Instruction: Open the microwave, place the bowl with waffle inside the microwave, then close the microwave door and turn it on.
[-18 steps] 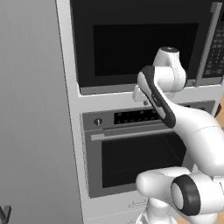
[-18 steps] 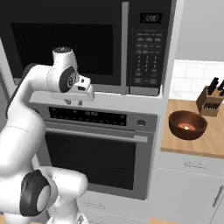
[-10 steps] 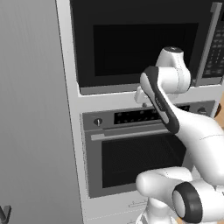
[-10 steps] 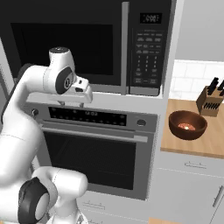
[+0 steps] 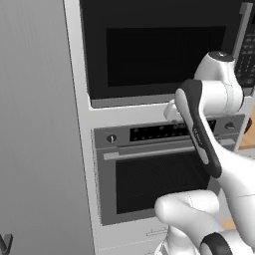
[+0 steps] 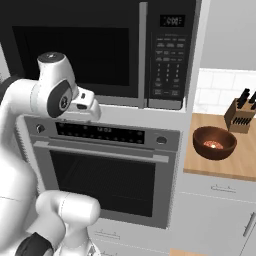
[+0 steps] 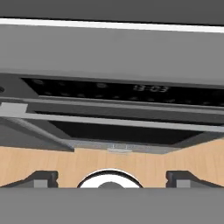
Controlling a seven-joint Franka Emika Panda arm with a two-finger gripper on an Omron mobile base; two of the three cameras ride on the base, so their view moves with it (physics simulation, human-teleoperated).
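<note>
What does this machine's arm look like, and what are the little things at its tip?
The arm is made of smooth, glossy white rounded shells joined by dark grey to black rings and caps at the joints; one long dark band runs along a segment in the left base view. No loose cables show. At its tip sits the pincer: two small dark, blocky fingertips.

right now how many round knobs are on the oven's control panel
2: the left knob sits at the left end of the oven control panel, the right knob at its right end. The arm covers part of the panel, so another could be hidden.
</note>
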